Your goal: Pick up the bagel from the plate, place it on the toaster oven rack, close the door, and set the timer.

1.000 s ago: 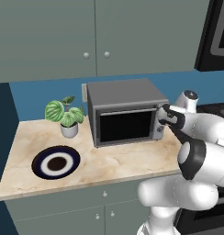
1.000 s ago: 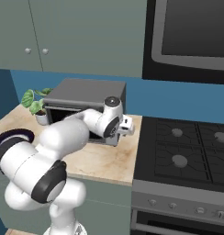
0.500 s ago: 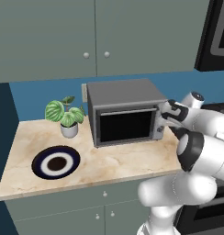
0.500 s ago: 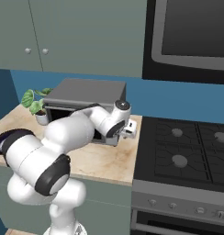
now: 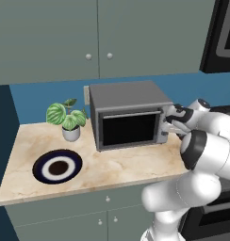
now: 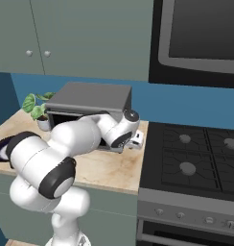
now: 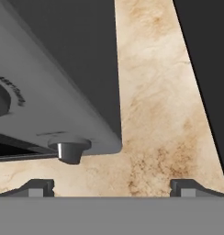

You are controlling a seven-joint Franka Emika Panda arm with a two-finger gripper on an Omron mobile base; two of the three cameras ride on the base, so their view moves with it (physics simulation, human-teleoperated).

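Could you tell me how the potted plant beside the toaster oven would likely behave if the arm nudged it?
The potted plant would probably tip rather than slide: its leaves spread wider than its small white pot. The leaves look floppy and would likely bend. It seems light, standing free on the counter left of the toaster oven.

In the hand view, the toaster oven [image 7: 49,78] beside the gripper [image 7: 112,186] is cut by the left and top edges. In the right base view, the arm hides most of the door [image 6: 66,115] behind the gripper.
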